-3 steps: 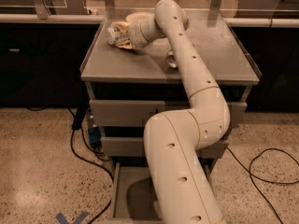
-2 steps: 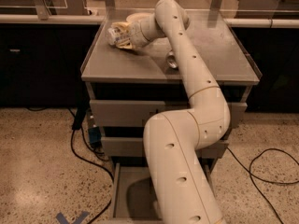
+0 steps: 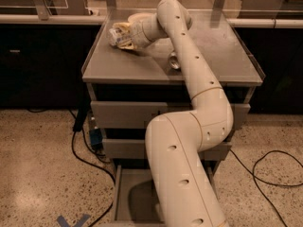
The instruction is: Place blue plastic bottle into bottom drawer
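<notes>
The blue plastic bottle (image 3: 117, 36), clear with a whitish label and greenish marks, lies at the back left of the grey cabinet top (image 3: 128, 67). My gripper (image 3: 127, 36) is at the bottle, reaching in from its right side, and its end is merged with the bottle in this view. The bottom drawer (image 3: 129, 200) is pulled open below, a shallow grey tray. My arm's lower segment covers its right part.
A shiny metal can (image 3: 173, 60) lies on the cabinet top right beside my arm. Two upper drawers (image 3: 123, 115) are shut. Black cables (image 3: 83, 150) trail on the speckled floor at left, and another cable (image 3: 265, 174) at right. A counter runs behind.
</notes>
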Motion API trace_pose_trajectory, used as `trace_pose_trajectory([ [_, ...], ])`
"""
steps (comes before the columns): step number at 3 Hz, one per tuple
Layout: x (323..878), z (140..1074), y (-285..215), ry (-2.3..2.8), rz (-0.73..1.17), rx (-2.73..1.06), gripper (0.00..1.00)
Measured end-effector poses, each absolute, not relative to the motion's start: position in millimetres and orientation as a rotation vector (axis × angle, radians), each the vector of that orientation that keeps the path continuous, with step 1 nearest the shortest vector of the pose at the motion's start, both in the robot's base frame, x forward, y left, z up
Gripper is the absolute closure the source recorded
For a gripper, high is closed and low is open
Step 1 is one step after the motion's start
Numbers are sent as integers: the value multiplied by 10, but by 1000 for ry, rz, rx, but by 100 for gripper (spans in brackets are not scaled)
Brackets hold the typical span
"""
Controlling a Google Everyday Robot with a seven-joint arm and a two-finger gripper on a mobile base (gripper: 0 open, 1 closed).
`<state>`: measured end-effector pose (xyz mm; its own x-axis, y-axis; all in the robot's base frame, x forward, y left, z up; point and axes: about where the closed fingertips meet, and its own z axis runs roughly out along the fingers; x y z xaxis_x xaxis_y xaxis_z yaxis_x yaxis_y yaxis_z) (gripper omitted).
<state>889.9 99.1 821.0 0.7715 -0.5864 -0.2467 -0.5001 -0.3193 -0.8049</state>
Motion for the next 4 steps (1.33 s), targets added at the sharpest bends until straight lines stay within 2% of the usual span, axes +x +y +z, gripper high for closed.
trace_pose_trajectory([
  [2,8899,8210,991,818,-110,-1981,12],
  [3,8899,8208,993,818,-110,-1981,0],
  [4,8899,8235,993,818,-110,-1981,0],
])
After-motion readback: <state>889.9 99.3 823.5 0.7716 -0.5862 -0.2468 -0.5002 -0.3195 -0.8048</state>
